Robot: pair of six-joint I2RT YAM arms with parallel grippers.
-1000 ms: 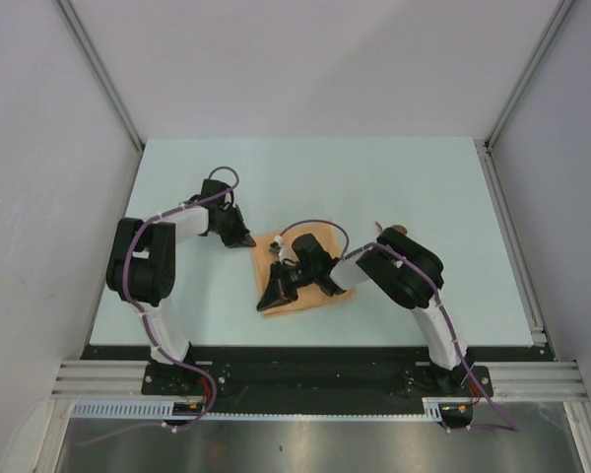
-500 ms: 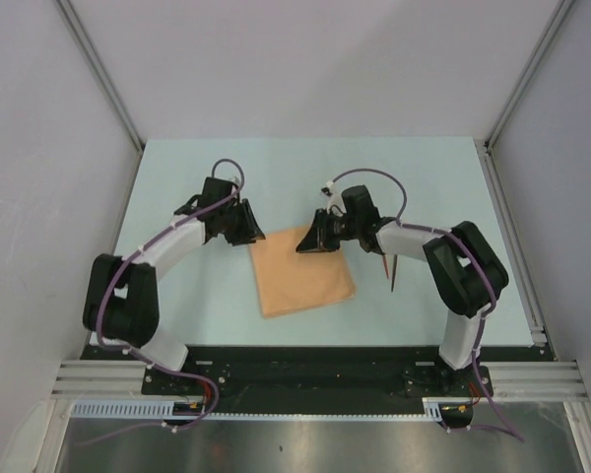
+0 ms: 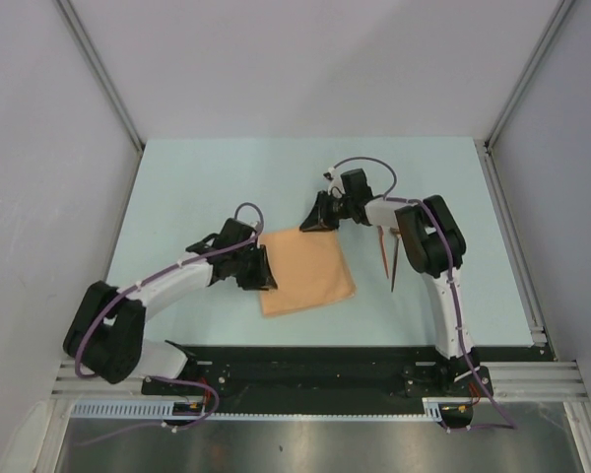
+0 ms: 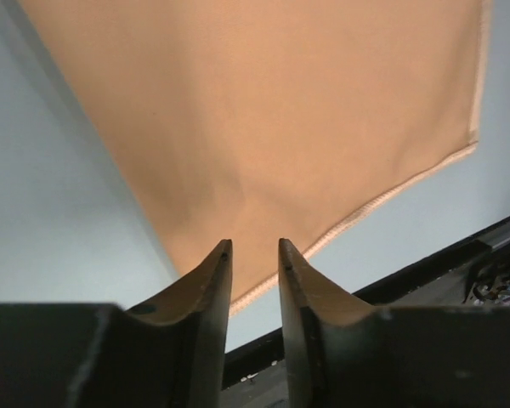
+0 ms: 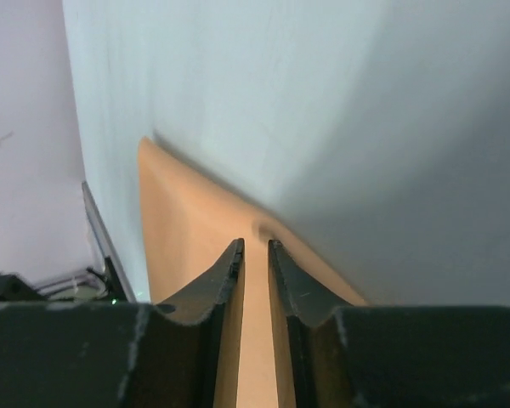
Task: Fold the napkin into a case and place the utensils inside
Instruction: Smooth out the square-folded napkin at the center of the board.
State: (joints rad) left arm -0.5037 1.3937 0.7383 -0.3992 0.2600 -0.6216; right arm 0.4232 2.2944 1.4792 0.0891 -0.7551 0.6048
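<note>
**Napkin laid out flat, both grippers re-set on its edges; no fold yet**

Obs, top view: the napkin [image 3: 310, 271] lies spread as a single tilted square on the table [image 3: 207, 177], between the two arms. A second ago the right arm lay across it and hid most of it. That arm has since swung clear to the far side. The cloth shows no visible shift over the last half second.

Left gripper [image 3: 267, 275]: half a second ago at the far-left corner, now moved nearer along the left edge. Left wrist view: jaws slightly parted, a narrow gap, with cloth showing through it and the hemmed near edge just beyond the tips. Nothing visibly pinched.

Right gripper [image 3: 307, 224]: sits at the far corner, a little farther out than half a second ago. Right wrist view: jaws also a narrow slit apart, low over the cloth, with a small pucker just ahead of the tips. I cannot tell whether the tips touch the cloth; no grip is evident.

The utensils [image 3: 388, 254]: both sticks on the bare table right of the napkin, beside the right forearm and apart from the cloth.

Reading: the spreading step looks finished and the first fold is being set up. The case does not exist yet, so the task is early. Next move likely needs a clean pinch of one edge only.
</note>
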